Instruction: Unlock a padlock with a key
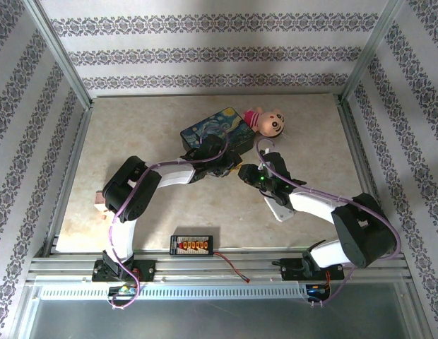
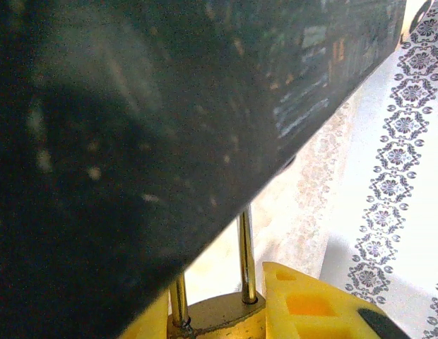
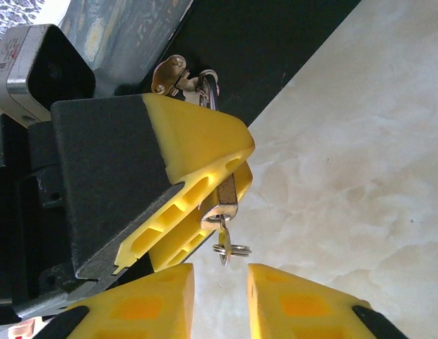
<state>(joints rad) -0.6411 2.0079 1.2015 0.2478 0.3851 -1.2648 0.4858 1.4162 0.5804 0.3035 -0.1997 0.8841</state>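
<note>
Padlock (image 2: 219,319) is mid-table, clamped in my left gripper (image 2: 223,308), shackle pointing at the dark painted case (image 1: 215,131) on the far side. A silvery key (image 3: 226,200) with its ring (image 3: 232,248) hangs out between the left fingers. Right gripper (image 3: 220,272) is just right of it, jaws apart, holding nothing.

Marbled table (image 1: 134,134) bears a painted box (image 1: 217,130) (doll (image 1: 267,121) beside).
</note>
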